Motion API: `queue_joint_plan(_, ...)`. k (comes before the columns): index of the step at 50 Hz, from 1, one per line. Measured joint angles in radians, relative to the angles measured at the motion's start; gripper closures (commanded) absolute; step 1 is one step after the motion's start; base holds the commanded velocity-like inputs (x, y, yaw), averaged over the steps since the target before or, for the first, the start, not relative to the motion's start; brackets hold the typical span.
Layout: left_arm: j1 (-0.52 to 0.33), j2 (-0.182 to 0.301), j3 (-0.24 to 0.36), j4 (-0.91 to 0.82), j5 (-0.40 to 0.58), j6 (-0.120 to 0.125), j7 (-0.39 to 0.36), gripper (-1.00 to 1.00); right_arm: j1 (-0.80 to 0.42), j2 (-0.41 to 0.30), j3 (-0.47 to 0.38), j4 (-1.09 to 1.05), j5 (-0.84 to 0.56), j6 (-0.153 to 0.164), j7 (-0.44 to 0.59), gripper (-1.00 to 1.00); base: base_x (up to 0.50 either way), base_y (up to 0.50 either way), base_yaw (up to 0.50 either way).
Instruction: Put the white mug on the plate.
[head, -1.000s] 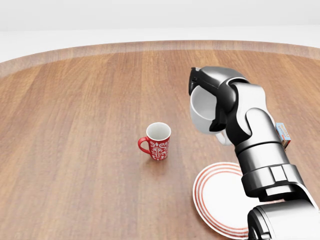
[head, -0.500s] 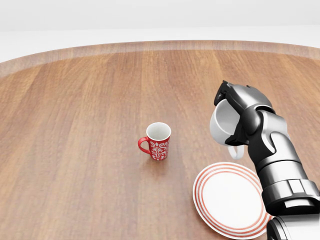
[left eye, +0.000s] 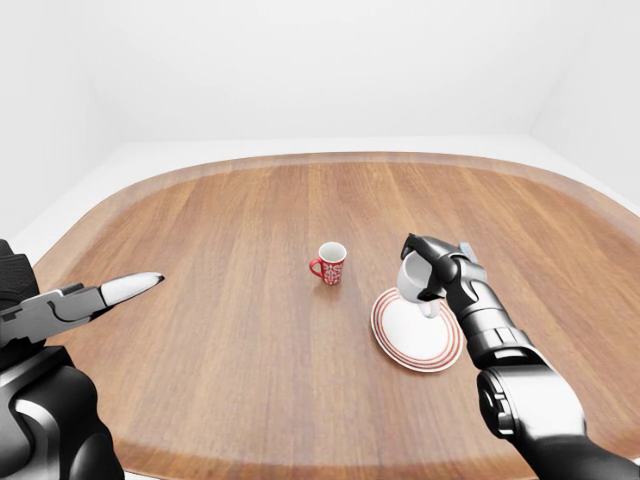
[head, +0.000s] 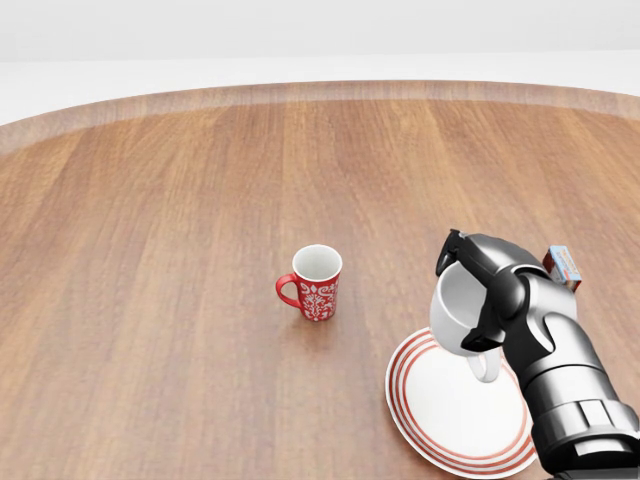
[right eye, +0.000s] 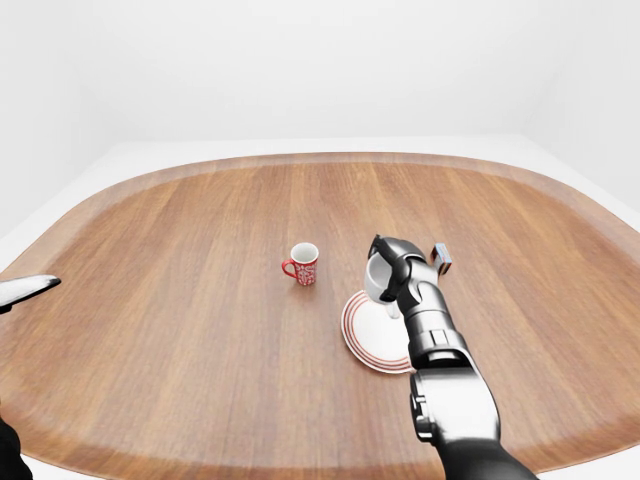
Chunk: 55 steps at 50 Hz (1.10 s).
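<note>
In the left-eye view, the right hand (left eye: 432, 268) is closing its fingers round the white mug (left eye: 412, 284) and holding it tilted over the upper left part of the plate (left eye: 440, 352), the mug's mouth facing the view's left. The red mug (left eye: 330, 263) is standing upright on the wooden table (left eye: 220, 260), up and left of the plate and apart from it. The left hand (left eye: 75, 303) is hanging over the table's left edge with a finger stretched out, gripping nothing.

In the head view, the white mug (head: 462, 312) is sitting under the dark fingers (head: 455, 252) of the hand, which are wrapping its upper rim and right wall, while its handle (head: 483, 368) is pointing down toward the plate (head: 420, 412). Whether the handle is touching the plate I cannot tell; it looks just above it. A small box (head: 562, 266) is lying on the table just beyond the hand.

In the right-eye view, the white mug (right eye: 377, 280) is hanging at the plate's upper rim rather than over its middle.

The risk, as I judge it, is twofold: let go while leaning, the mug would be landing on its handle or side and rolling off; set down this close to the rim, it could be tipping the plate's edge or ending half on the table
</note>
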Motion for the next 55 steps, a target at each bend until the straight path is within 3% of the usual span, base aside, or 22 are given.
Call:
queue_joint_plan(17,0.001,-0.001,0.001,-0.006,0.002,0.0,0.0,-1.0,0.055,0.001,0.0,0.01,0.008,0.0,0.023,1.0,0.0,0.0,0.0)
queue_joint_plan(55,0.0,-0.002,-0.003,-0.003,0.006,0.0,-0.001,-1.0,0.144,-0.002,-0.01,0.031,0.027,0.0,-0.033,1.0,0.0,0.0,0.0)
